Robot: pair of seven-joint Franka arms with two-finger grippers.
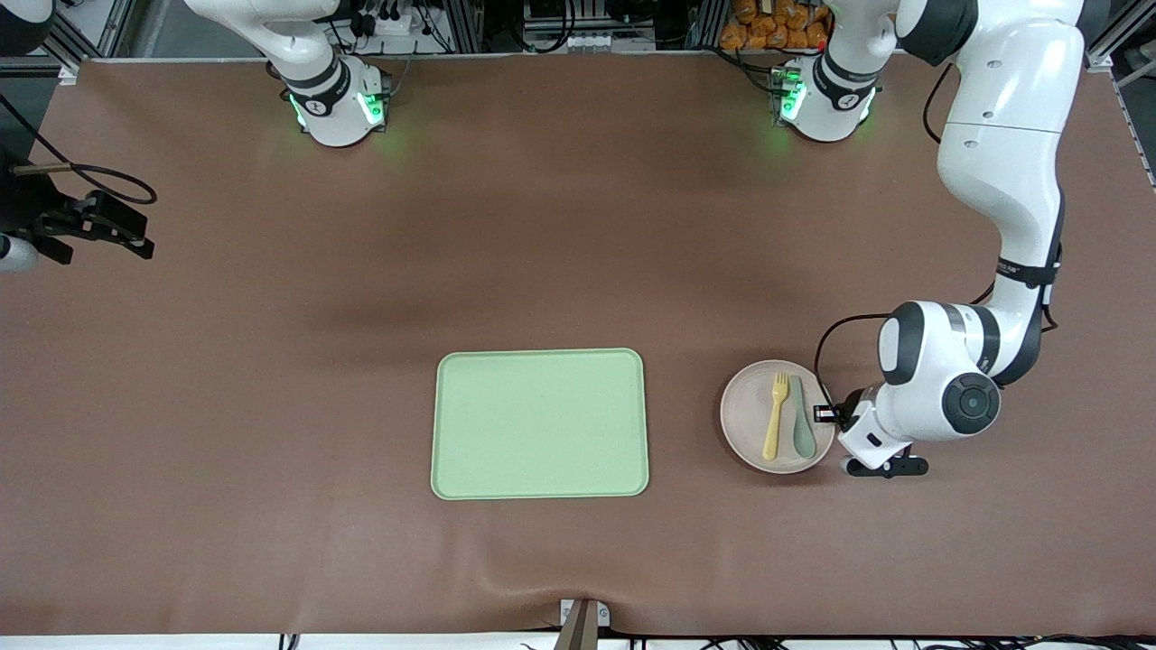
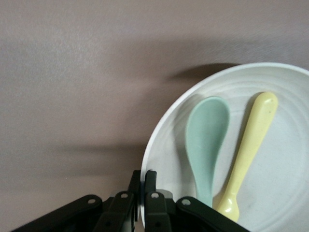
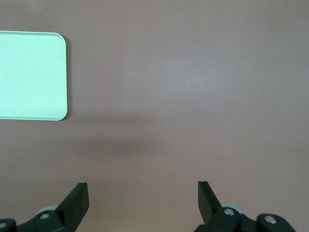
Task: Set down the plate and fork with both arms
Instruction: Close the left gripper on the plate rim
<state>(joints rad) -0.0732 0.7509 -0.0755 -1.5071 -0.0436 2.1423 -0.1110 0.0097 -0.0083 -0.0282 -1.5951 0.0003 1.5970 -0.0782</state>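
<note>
Left wrist view: left gripper (image 2: pixel 143 181) pinched on plate (image 2: pixel 270 193) rim.

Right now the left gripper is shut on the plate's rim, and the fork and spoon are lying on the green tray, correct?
Not quite. The left gripper is shut on the plate rim, but the fork and spoon lie on the plate, not the tray, as the front view shows.

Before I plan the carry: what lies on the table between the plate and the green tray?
Nothing: in the front view only bare brown table separates the plate, its rim pinched by the left gripper, from the tray.
</note>
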